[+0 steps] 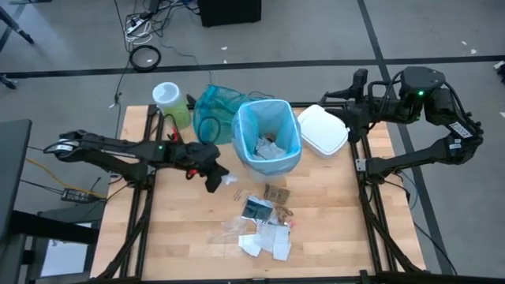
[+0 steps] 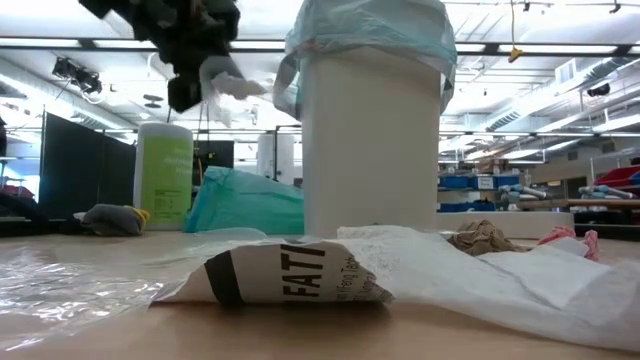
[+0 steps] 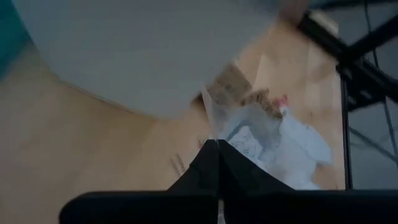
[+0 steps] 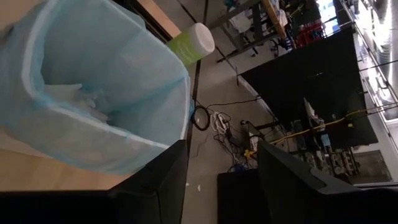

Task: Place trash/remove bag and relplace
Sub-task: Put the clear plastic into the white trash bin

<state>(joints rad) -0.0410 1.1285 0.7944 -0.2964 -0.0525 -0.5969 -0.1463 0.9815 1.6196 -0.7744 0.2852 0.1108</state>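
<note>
The white bin (image 2: pixel 370 140) stands mid-table, lined with the light blue bag (image 1: pixel 246 126), whose rim folds over the bin's top. Some trash (image 1: pixel 268 148) lies inside it. More trash (image 1: pixel 264 225) is scattered on the table near the front, among it a printed wrapper (image 2: pixel 290 275). My left gripper (image 1: pixel 217 180) hangs above the table just left of the bin, shut on a clear plastic scrap (image 2: pixel 232 85). My right gripper (image 4: pixel 217 180) waits high at the table's far right, open, pointing nearly level out past the bag (image 4: pixel 106 74). My left gripper pinches the clear plastic scrap (image 3: pixel 210 118) between its two fingertips. The fingers slant downward toward the table's right side. The scrap sticks out past the tips, lifted clear of the table, level with the bin's upper part.
A teal-green plastic bag (image 1: pixel 213 110) and a green wipes canister (image 1: pixel 170 102) stand at the far left behind the bin. A white lid (image 1: pixel 323 130) lies right of the bin. Bare wood (image 1: pixel 173 237) shows at the near left.
</note>
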